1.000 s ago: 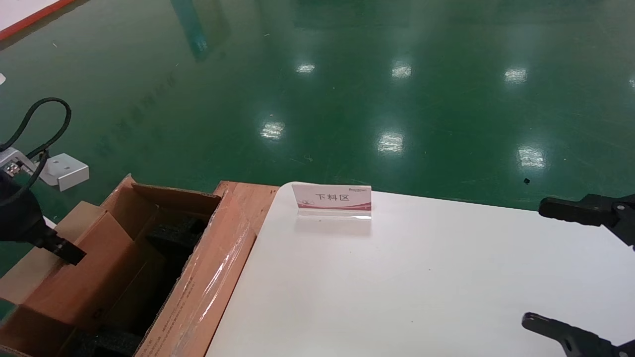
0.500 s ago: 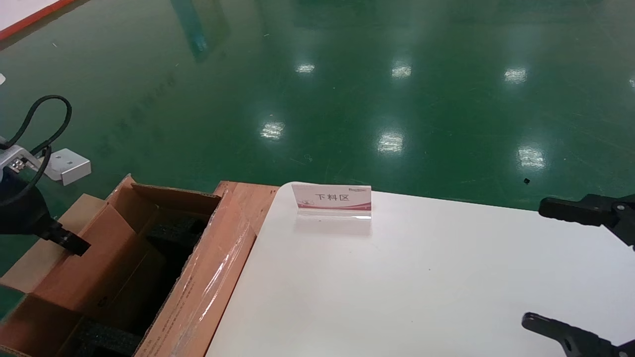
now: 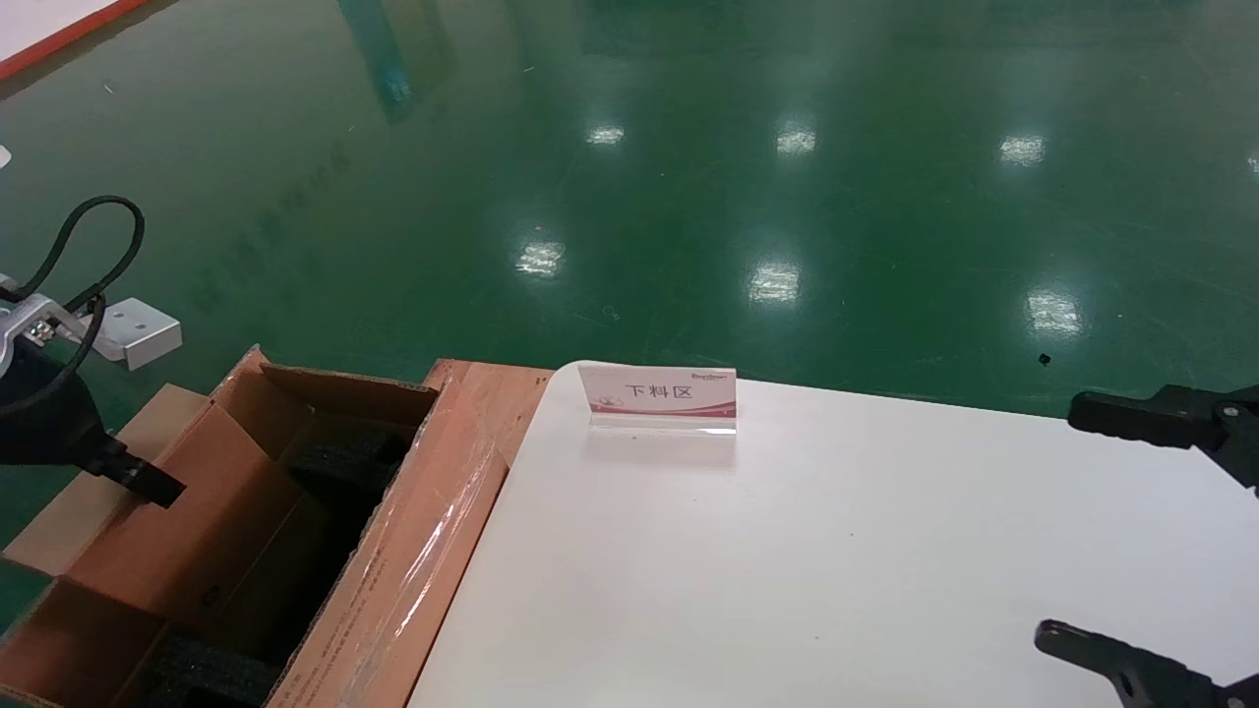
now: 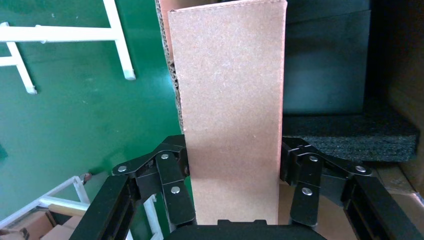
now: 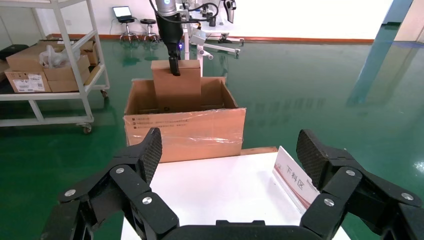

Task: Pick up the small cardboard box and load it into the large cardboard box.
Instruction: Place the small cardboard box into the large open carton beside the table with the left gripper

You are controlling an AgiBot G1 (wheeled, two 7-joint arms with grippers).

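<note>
The right gripper is held with its fingers spread wide and nothing between them, above the corner of the white table farthest from the large cardboard box; it is judged to be parked.

The large cardboard box stands against the side of the table, its taped flap touching the table edge. Black foam is seen inside it.

The small cardboard box is pinched across its width by the left gripper, both fingers pressed onto its side edges. It is held on end, its lower part already down inside the large cardboard box and its upper part above the rim, as the right wrist view shows. It is seen to sit close beside the outer wall of the large cardboard box, the wall away from the table; contact there cannot be told.

Several faults are judged possible. The lower edge of the small cardboard box could be caught on the foam or on that corrugated wall during lowering, and the box could be tilted or jammed. Since only the narrow side edges are gripped, the box could be twisted or slid between the fingers under such a push. If the fingers are opened too high, the box could be dropped crooked onto the foam.

Along the far table edge, a small sign stands well apart from all of this.
</note>
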